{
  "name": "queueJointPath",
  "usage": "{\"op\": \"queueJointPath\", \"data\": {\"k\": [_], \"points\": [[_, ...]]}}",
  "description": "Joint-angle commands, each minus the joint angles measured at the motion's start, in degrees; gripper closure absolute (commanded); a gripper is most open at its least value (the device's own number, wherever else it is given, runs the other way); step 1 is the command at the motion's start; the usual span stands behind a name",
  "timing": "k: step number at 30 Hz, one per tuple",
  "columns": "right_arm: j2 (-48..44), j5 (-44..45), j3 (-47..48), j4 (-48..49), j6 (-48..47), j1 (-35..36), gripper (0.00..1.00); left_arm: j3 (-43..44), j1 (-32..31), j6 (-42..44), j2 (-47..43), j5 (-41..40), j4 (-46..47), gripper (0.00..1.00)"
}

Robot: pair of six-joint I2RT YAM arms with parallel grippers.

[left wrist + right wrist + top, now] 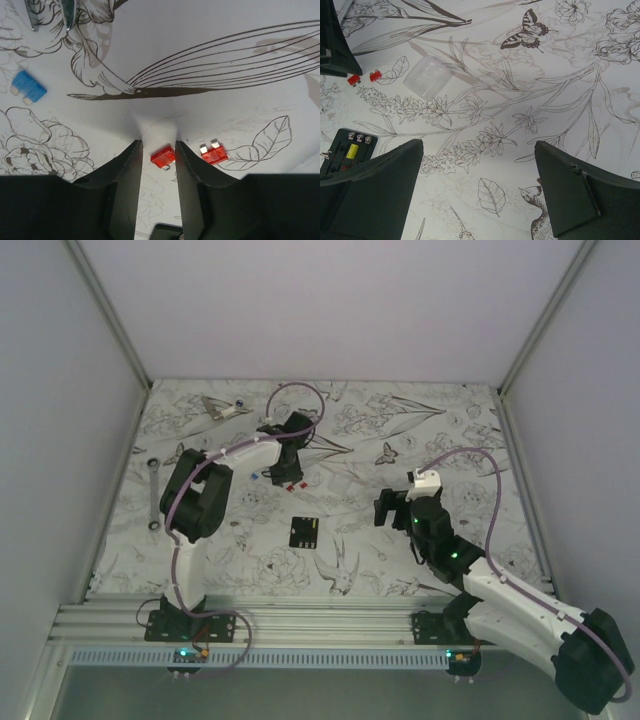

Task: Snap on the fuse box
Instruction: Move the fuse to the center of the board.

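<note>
Overall, the table point(490, 508) carries a black-and-white floral print, and every position below is given from the fuse box point(304, 531).

The left arm point(200, 495) reaches over the table to the far side of the fuse box. The right arm point(500, 590) stands to the right of the fuse box, well apart from it.

A wrench point(150, 495) lies far to the left of the fuse box. A second metal tool point(222, 407) lies far beyond it and to the left, near the back edge.

A clear cover point(426, 77) rests on the table beyond the fuse box and slightly to its right, not touching it.

The fuse box lies flat near the table's middle, alone, and no gripper touches it. In the right wrist view, a yellow fuse shows in its slots.

The right gripper point(479, 144) is spread wide with only bare table between its fingers.

The left gripper point(158, 145) is down at the table just beyond the fuse box. Its jaws are narrowly parted, one on each side of a red fuse point(163, 157). A thin gap shows on one side, so no firm hold is confirmed.

A second red fuse point(215, 154) lies just beside the first. A blue fuse point(29, 86) lies near them, apart.
</note>
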Motion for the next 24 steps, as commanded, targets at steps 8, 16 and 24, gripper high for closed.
{"op": "queueJointPath", "data": {"k": [8,16,24], "points": [[-1.0,-0.2,0.4,1.6,-0.4,-0.4,0.0,-3.7,-1.1,-1.1,-1.6,-3.0,-6.3,0.64],[-1.7,-0.3,0.3,1.2,-0.4,-0.3,0.0,-7.1,-0.8,-2.0,-4.4,-2.1,-6.3,0.63],[-2.2,-0.3,0.3,1.1,-0.3,-0.3,0.0,-10.4,-0.8,-3.7,-8.4,-3.3,-6.3,0.57]]}}
